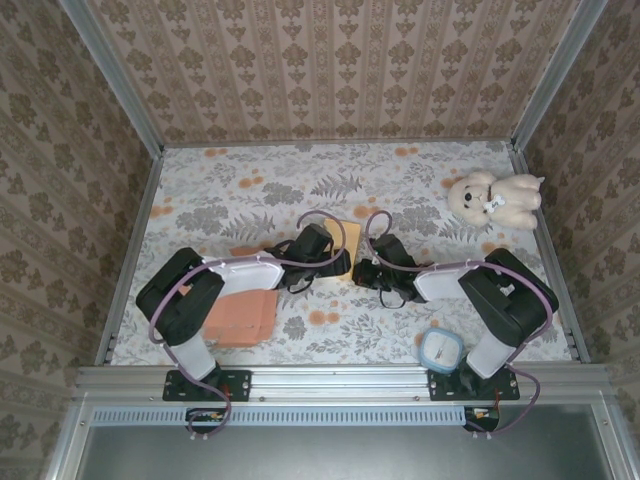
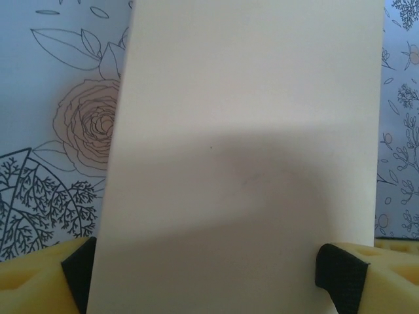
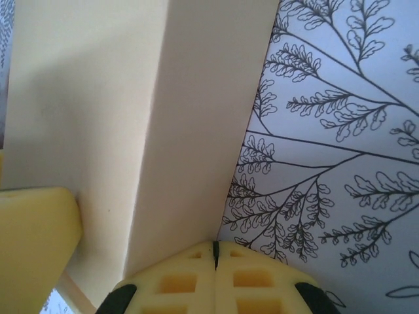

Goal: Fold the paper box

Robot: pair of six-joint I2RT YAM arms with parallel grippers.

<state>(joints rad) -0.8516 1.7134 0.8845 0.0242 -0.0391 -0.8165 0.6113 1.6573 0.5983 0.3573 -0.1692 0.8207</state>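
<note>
Starting at the table's (image 1: 250,190) near edge: a blue-rimmed tub (image 1: 441,350) sits by the right arm's base, its contents too small to tell. A flat orange pad (image 1: 243,317) lies toward the near left corner. Mid-table, the paper box (image 1: 344,228) stands between both grippers. The left gripper (image 2: 209,278) has its fingers spread wide, one at each side edge of a cream panel. The right gripper (image 3: 215,261) has its fingers pressed together at the foot of a fold. Beyond, open cloth runs to the far edge, with a teddy bear (image 1: 492,197) near the far right corner.
</note>
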